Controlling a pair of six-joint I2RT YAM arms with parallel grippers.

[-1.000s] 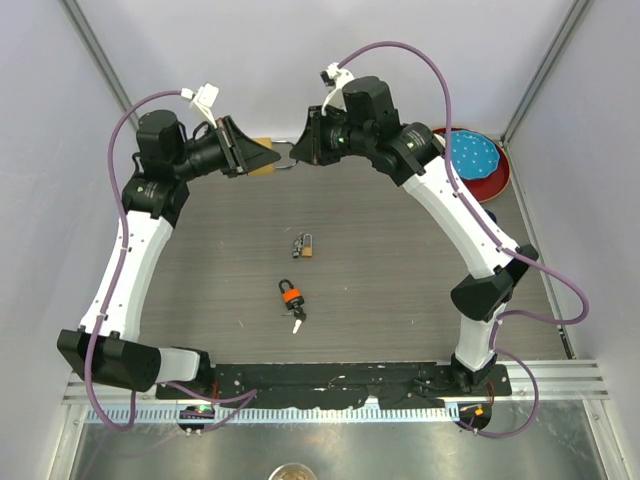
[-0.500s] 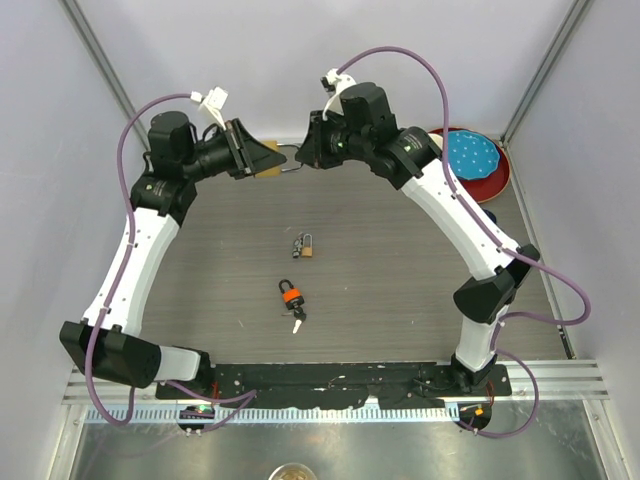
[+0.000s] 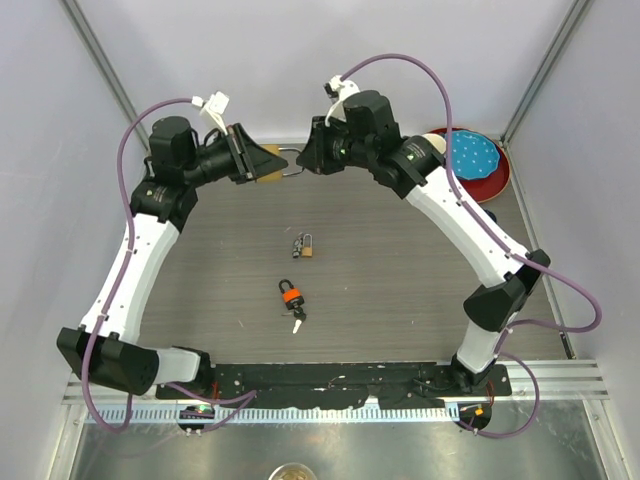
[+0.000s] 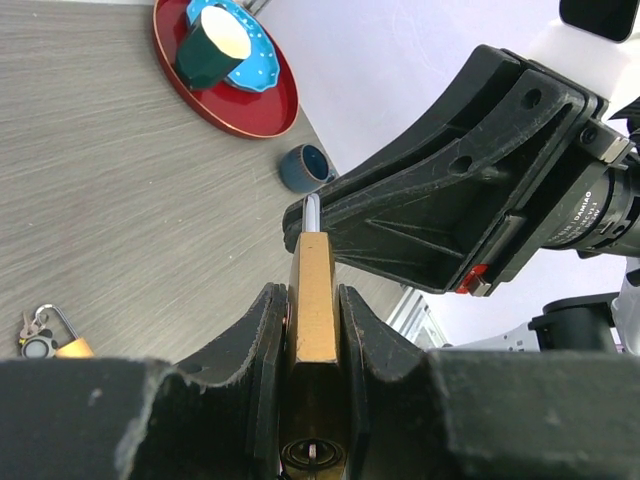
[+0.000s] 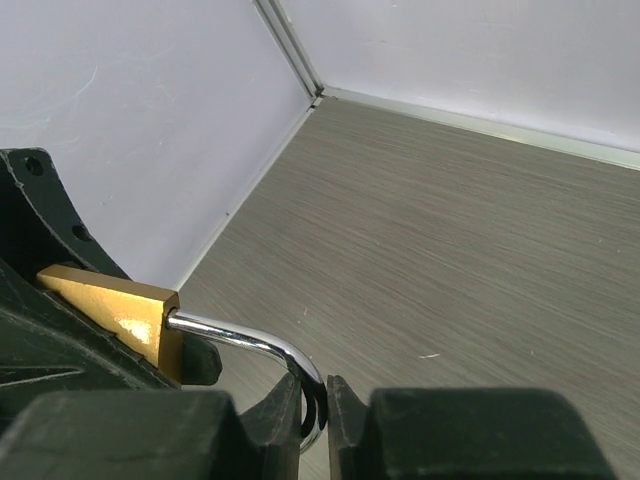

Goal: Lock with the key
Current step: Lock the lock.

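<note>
Presently held aloft over the far edge of the table (image 3: 400,290), between the two arms: brass padlock (image 4: 313,290), rectangular body, smooth gold faces, round keyway on its end face.

Left gripper (image 3: 262,163): matte black fingers pressed against the body's two broad sides.

Right gripper (image 5: 313,398): tips pinched on the curved, polished chrome shackle (image 5: 245,338).

Table: grey wood-grain laminate.

Mid-table, lying flat: small brass padlock (image 3: 306,246) with a key ring. Just nearer: orange-collared padlock (image 3: 291,295), black body, pale key at its near end.

Far right: round glossy red plate (image 4: 250,110).
</note>
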